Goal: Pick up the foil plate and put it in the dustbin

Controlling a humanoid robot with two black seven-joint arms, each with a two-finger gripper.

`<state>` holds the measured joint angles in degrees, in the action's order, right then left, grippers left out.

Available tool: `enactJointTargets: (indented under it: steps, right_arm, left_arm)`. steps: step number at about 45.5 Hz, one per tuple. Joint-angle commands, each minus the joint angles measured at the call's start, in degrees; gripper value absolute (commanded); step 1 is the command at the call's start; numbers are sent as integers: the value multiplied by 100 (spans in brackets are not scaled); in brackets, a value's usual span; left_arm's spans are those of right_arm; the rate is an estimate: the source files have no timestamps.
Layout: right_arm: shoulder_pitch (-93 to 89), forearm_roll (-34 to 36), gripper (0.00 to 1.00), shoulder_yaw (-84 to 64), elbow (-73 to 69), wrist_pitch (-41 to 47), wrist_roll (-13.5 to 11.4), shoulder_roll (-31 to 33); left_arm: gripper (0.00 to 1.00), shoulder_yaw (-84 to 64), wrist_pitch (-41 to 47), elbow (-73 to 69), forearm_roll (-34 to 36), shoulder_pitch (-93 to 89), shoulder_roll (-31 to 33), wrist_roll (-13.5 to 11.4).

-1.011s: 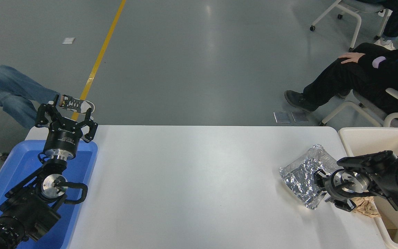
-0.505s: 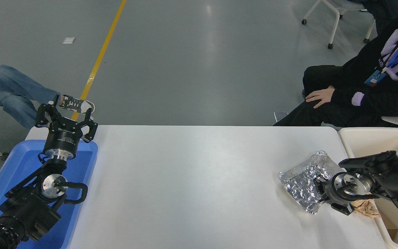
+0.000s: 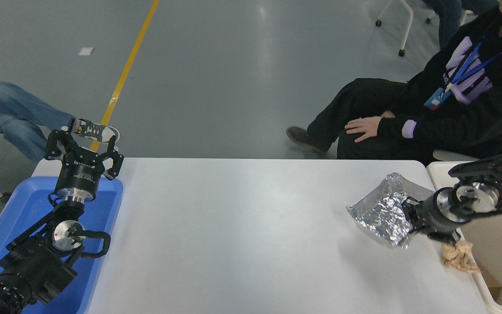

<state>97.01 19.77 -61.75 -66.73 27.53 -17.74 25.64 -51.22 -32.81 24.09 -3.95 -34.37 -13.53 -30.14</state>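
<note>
Because the shiny, crinkled silver foil plate [image 3: 381, 210] is light and easily crushed, the right gripper [image 3: 408, 218] clamps its rim edge, just beside the large cream plastic dustbin [image 3: 440, 171], lifted off the table.

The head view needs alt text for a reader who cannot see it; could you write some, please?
The right tool grips the foil plate, tilted above the white table beside the dustbin. A brown paper wad lies nearby; the left tool sits open over a blue tray.
</note>
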Motion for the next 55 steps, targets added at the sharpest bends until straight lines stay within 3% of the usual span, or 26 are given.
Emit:
enactJointTargets:
  steps: [1,20,55]
  right_arm:
    - [1574,-333,0,-214,-332,1747,-1,-85]
    - [3684,-325,0,-777,-1017,1747,16,-436]
    - [4353,-307,0,-1233,-1369,1747,34,-235]
  left_arm:
    - [99,6,-6,0,0,0,0,0]
    - [99,6,3,0,0,0,0,0]
    - [99,6,3,0,0,0,0,0]
